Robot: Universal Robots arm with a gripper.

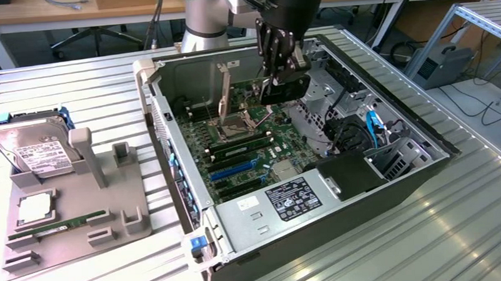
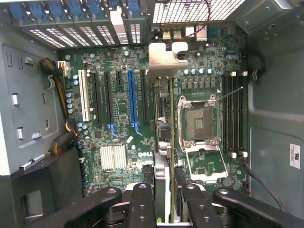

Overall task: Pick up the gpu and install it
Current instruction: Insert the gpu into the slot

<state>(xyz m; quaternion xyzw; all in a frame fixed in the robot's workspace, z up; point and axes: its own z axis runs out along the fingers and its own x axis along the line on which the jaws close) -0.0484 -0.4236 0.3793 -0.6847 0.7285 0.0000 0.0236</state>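
GPU [image 1: 286, 89] [image 2: 163, 126]: you have it clamped edge-on in the gripper [image 1: 279, 74] [image 2: 164, 209], fingers part-closed on its two faces, pale bracket [image 2: 166, 56] at the far end. Position: upper middle of the exterior view, inside the open case [image 1: 186, 77], upright over the motherboard [image 1: 251, 150]. Wrist view puts it between the blue slot [image 2: 133, 99] and the CPU socket [image 2: 198, 121]. Seated or hovering: cannot tell. Hard drive [image 1: 36, 153] lies well apart, at the exterior view's left.

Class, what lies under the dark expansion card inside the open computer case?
Below the thin dark expansion card in the hand lies the green motherboard, with slots and an empty silver processor socket. The strip directly beneath the card is hidden.
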